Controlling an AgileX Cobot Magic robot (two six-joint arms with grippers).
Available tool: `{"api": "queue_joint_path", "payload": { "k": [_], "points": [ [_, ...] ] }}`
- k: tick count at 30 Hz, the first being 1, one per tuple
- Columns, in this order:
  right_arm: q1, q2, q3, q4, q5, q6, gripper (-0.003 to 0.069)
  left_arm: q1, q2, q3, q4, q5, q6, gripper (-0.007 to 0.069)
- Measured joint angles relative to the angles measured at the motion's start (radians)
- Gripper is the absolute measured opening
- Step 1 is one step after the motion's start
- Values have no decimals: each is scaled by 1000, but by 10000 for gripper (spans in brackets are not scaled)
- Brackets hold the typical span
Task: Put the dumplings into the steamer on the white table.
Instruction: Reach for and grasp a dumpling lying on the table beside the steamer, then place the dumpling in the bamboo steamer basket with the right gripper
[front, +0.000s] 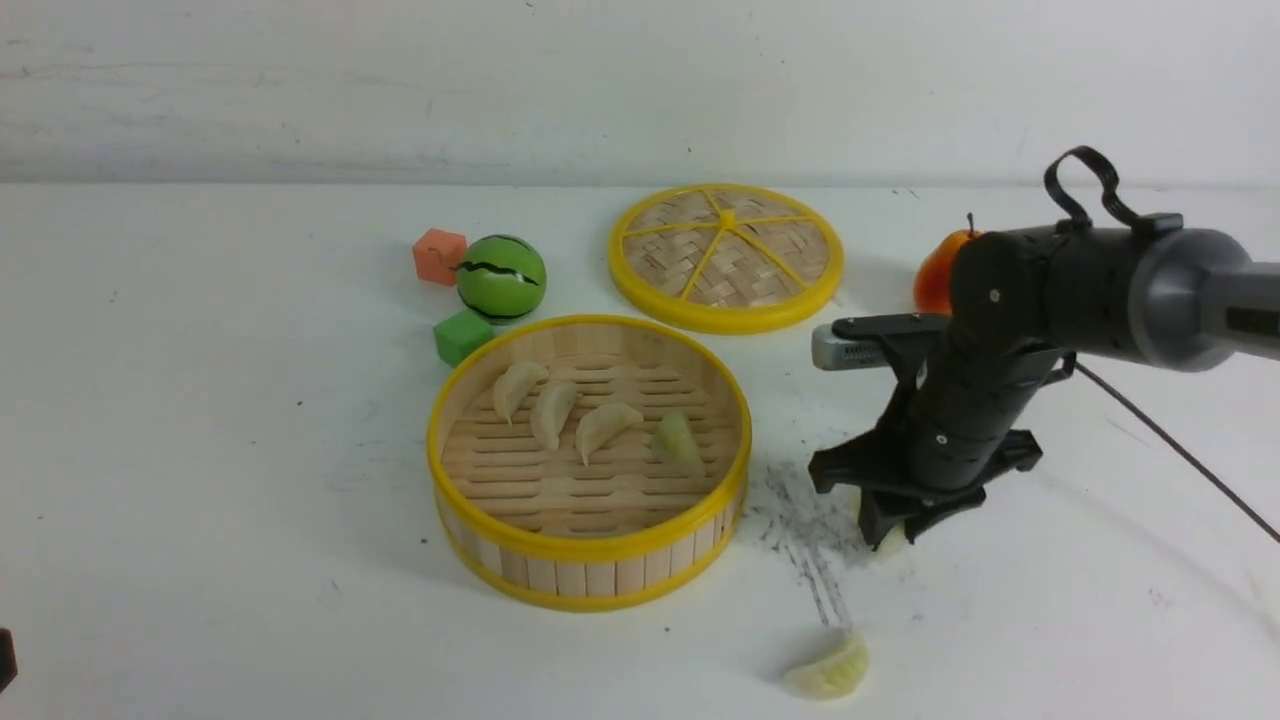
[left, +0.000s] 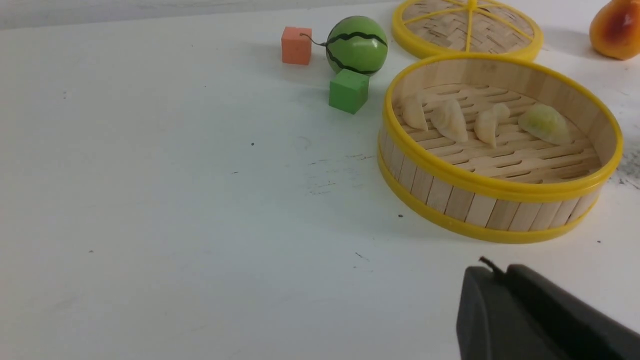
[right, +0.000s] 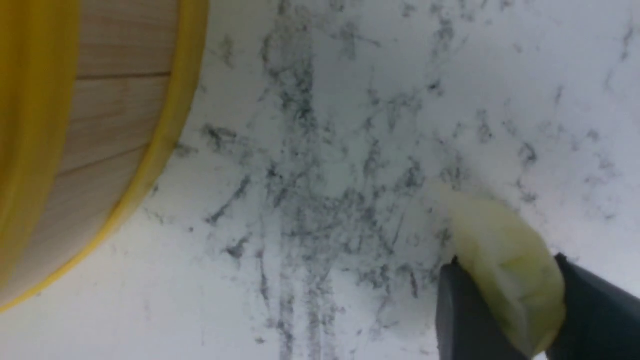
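The steamer (front: 590, 548) stands mid-table on the white table (front: 200, 450). On its slatted floor lie three cream dumplings (front: 553, 412) and one green dumpling (front: 678, 440). My right gripper (front: 893, 535) is down at the table right of the steamer. In the right wrist view this gripper (right: 506, 260) is shut on a pale green dumpling (right: 495, 235) that touches the scuffed tabletop, near the steamer's wall (right: 100, 125). Another green dumpling (front: 828, 672) lies loose near the front edge. My left gripper (left: 495, 270) is shut and empty, hanging well to the left of the steamer (left: 500, 187).
A woven lid with yellow spokes (front: 725, 255) lies behind the steamer. A toy watermelon (front: 501, 277), an orange cube (front: 439, 256) and a green cube (front: 462, 336) sit at its back left. An orange fruit (front: 935, 275) stands behind the right arm. A cable trails right.
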Motion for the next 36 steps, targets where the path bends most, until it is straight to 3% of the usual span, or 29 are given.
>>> {"api": "queue_joint_path", "payload": {
  "k": [6, 14, 18, 29, 31, 36],
  "points": [
    [23, -85, -126, 100, 16, -30, 211, 0, 0, 0, 0, 0, 0, 34],
    [257, 43, -391, 189, -28, -67, 211, 0, 0, 0, 0, -6, 0, 34],
    [323, 191, -504, 199, -21, -30, 211, 0, 0, 0, 0, -6, 0, 35],
    [344, 331, -596, 195, -24, -13, 211, 0, 0, 0, 0, -4, 0, 39],
    [344, 333, -596, 197, -24, -13, 233, 0, 0, 0, 0, -4, 0, 43],
    [344, 323, -596, 208, -26, -13, 372, 0, 0, 0, 0, -4, 0, 48]
  ]
}}
